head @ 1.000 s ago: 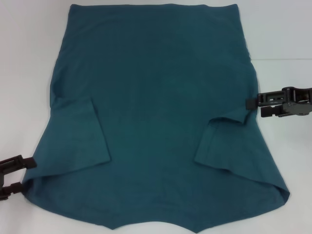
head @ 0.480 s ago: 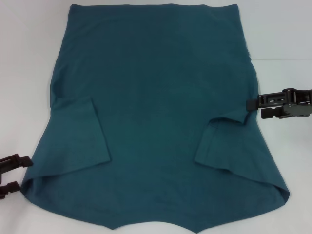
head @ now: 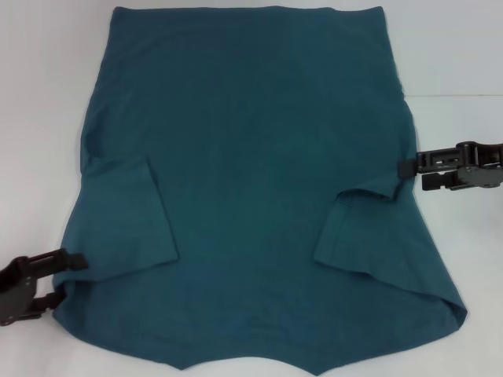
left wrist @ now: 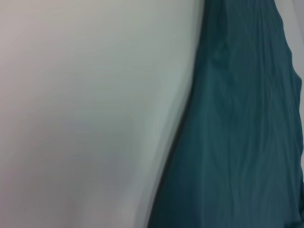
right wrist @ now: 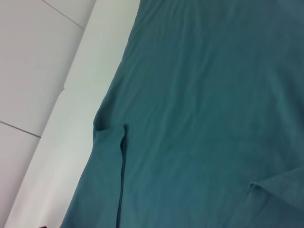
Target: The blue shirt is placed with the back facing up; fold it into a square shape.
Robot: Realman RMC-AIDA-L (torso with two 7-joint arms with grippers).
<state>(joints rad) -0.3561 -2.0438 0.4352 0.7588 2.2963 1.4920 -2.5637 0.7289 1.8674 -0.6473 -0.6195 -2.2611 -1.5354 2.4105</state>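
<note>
Shirt (head: 251, 181): I see one, flat on white worktop (head: 39, 94).
Left gripper (head: 69, 276): jaws spread, straddling shirt's edge.
Right gripper (head: 402, 171): jaws open.

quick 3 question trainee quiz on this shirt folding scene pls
1. True or false: both sleeves of the blue shirt lie folded inward on its back.
2. Which gripper sits at the shirt's near corner? A) left gripper B) right gripper
3. Fill in: the shirt lies on a ____ table.

Key: 1 true; 2 A; 3 white.
</note>
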